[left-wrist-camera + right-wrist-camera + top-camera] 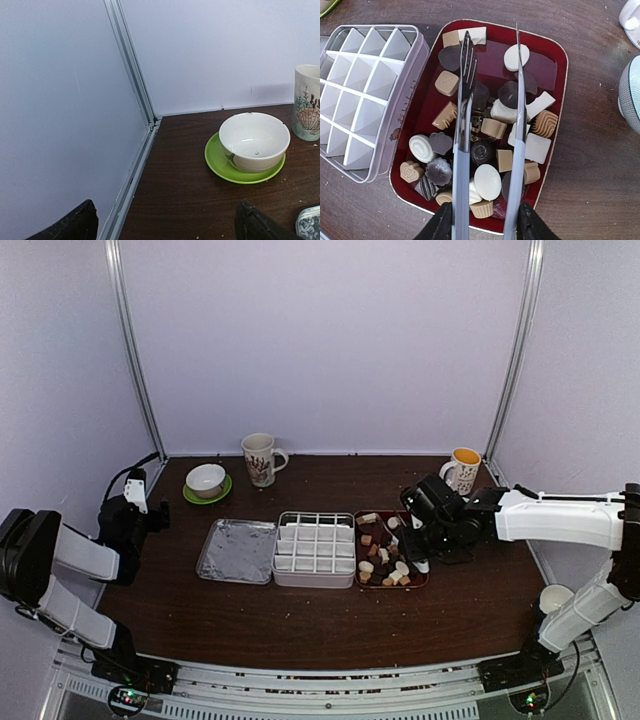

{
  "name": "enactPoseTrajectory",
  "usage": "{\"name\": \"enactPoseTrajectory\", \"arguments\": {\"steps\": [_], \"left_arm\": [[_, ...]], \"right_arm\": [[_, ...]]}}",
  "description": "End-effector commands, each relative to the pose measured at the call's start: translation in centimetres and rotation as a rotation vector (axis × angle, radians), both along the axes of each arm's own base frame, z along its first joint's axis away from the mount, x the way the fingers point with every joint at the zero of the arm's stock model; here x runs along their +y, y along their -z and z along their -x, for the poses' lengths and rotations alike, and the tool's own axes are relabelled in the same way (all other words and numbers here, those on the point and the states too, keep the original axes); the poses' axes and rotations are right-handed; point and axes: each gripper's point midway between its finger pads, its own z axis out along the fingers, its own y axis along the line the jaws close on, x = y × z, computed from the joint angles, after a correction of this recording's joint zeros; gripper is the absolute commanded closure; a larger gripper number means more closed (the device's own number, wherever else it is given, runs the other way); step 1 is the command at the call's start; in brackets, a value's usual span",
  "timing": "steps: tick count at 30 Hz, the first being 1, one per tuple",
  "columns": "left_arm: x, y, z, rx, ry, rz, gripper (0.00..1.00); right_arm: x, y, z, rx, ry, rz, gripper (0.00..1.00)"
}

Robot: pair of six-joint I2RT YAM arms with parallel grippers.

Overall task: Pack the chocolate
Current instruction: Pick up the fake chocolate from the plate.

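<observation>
Over the dark red tray (pixel 560 55), the right hand (pixel 485 225) is grasping the metal tongs (pixel 462 125), whose blades are standing apart above the chocolate (pixel 487 181) lying in that tray; the left hand (pixel 167 227) is hanging released near the white bowl (pixel 254 140) on the desk (pixel 190 200).

A white divided box (pixel 315 548) sits mid-tabletop (pixel 300 625), with a silvery lid (pixel 238 551) touching its left side and a dark red tray (pixel 392 585) of chocolate (pixel 378 538) just beside its right. The right gripper (pixel 420 540) hangs over the tray's right edge. Behind stand a bowl (pixel 206 478) on a green saucer (pixel 224 492), a patterned mug (pixel 260 458) and a second mug (pixel 462 471). The left gripper (pixel 135 488) sits far left, well apart from the lid.
</observation>
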Motion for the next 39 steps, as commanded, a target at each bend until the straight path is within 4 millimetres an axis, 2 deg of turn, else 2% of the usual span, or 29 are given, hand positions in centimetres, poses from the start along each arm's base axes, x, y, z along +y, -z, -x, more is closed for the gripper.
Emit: {"name": "enactPoseTrajectory", "arguments": {"steps": [1,9,13,28,33,39], "left_arm": [[0.1,-1.3,-0.5,-0.046,0.004,0.009,0.02],[0.1,-1.2,-0.5,-0.046,0.004,0.01,0.02],[0.1,-1.3,-0.5,-0.046,0.004,0.01,0.02],[0.1,-1.2,-0.4,-0.046,0.004,0.011,0.02],[0.1,-1.3,-0.5,-0.046,0.003,0.01,0.02],[0.1,-1.3,-0.5,-0.047,0.005,0.01,0.02]], "right_arm": [[-0.8,-1.4,-1.3,-0.055,0.079,-0.007,0.58],[-1.2,-0.7,-2.1,-0.029,0.106,-0.04,0.58],[-1.3,-0.4,-2.7,-0.017,0.127,-0.059,0.62],[-0.7,1.7,-3.0,0.056,0.13,-0.083,0.6],[-0.1,1.8,-3.3,0.066,0.119,-0.116,0.62],[0.2,1.4,-3.5,0.065,0.107,-0.13,0.68]]}}
